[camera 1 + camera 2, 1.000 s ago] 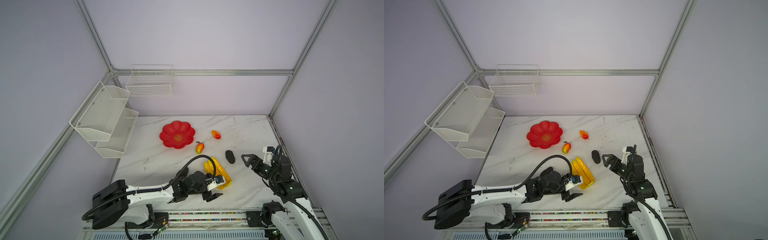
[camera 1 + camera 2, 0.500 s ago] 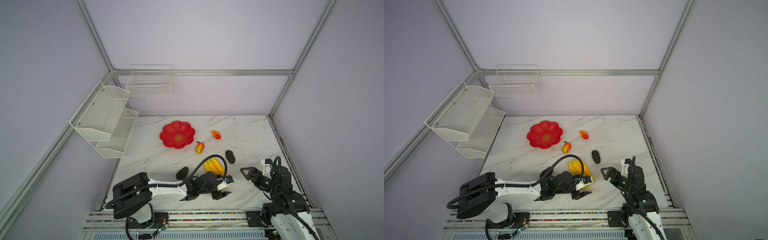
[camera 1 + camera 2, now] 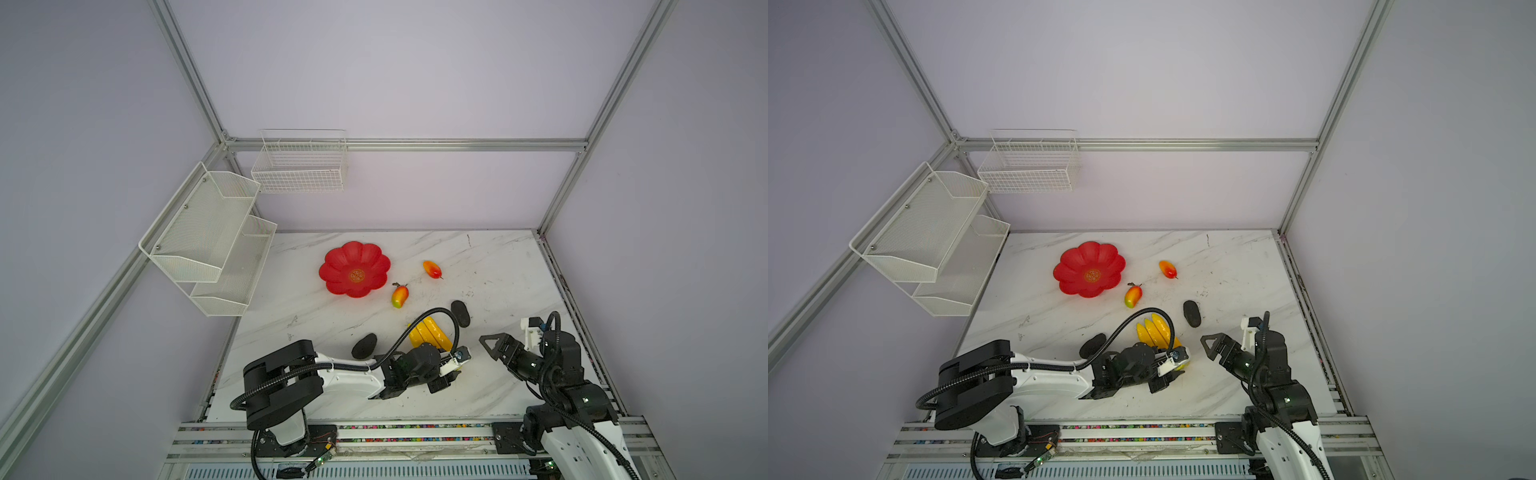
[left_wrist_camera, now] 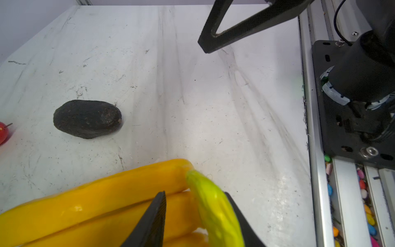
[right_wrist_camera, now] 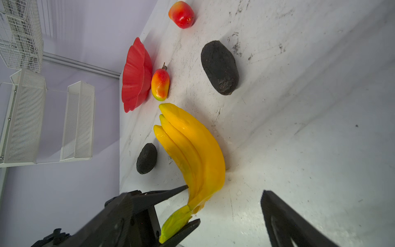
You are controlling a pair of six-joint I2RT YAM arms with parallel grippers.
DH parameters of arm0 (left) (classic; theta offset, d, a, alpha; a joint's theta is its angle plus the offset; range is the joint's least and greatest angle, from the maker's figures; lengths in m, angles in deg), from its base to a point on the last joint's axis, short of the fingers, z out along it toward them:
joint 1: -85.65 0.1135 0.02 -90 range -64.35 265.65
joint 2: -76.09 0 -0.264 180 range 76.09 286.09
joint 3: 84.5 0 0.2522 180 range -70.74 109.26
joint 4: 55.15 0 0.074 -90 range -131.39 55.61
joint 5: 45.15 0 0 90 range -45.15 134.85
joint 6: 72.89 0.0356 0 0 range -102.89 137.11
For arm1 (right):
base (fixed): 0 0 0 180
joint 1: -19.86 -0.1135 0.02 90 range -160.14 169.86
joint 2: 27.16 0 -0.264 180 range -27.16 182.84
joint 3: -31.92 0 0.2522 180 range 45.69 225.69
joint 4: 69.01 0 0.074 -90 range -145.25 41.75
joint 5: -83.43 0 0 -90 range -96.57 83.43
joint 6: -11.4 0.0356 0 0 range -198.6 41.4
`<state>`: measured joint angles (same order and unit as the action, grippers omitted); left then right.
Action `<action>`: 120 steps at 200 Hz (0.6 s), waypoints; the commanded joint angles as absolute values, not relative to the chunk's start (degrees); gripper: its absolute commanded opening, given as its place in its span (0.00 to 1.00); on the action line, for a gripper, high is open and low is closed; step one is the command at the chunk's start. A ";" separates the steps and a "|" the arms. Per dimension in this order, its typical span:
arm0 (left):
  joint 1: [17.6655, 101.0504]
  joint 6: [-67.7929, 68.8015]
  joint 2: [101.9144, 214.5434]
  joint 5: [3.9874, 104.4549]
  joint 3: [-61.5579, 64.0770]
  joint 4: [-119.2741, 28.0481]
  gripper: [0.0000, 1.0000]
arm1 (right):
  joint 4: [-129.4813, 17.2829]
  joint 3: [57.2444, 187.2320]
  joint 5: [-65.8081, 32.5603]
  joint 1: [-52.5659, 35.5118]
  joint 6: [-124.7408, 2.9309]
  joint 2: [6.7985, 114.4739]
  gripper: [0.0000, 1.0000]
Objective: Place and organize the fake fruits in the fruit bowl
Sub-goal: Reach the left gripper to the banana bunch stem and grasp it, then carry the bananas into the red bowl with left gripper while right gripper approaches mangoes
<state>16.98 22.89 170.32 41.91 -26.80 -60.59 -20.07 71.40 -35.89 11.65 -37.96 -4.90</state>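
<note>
The yellow banana bunch [image 3: 430, 332] [image 3: 1156, 330] [image 5: 196, 149] lies on the marble table near the front. My left gripper [image 3: 446, 376] [image 3: 1169, 378] [image 4: 195, 193] [image 5: 193, 204] is closing around its green stem end, a finger on each side. To its right my right gripper [image 3: 494, 347] [image 3: 1212, 345] [image 5: 195, 192] hangs open and empty. The red fruit bowl [image 3: 340, 259] [image 3: 1075, 262] [image 5: 134, 74] sits empty further back. Two mangoes [image 3: 400, 296] [image 3: 432, 269] lie right of it. One avocado [image 3: 364, 345] lies left of the bananas, another [image 3: 460, 313] [image 4: 87, 118] to their right.
White wire baskets hang on the left wall [image 3: 208, 237] and the back wall [image 3: 299, 166]. A metal rail [image 3: 374, 432] runs along the table's front edge. The right arm's base [image 4: 352, 107] stands at the table's right front corner.
My left gripper slid right to the bunch's stem end and its jaws narrowed around it. The right gripper drew back toward the front of the table.
</note>
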 commanded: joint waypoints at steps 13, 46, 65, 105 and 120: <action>16.96 23.91 169.26 42.49 -23.55 -63.55 0.31 | -26.59 71.10 -37.49 11.42 -35.97 -2.60 0.97; 17.13 26.61 166.25 47.49 -24.33 -60.18 0.13 | -36.77 70.71 -39.91 11.36 -33.95 2.33 0.97; 17.23 27.76 162.07 50.26 -24.89 -57.46 0.10 | -42.00 71.50 -41.45 11.37 -34.51 6.88 0.97; 20.44 29.51 147.32 51.20 -24.33 -48.53 0.06 | -52.17 74.94 -42.75 11.36 -34.97 14.05 0.97; 23.84 28.14 143.43 48.79 -22.59 -44.34 0.06 | -55.11 77.81 -43.67 11.36 -35.64 17.55 0.97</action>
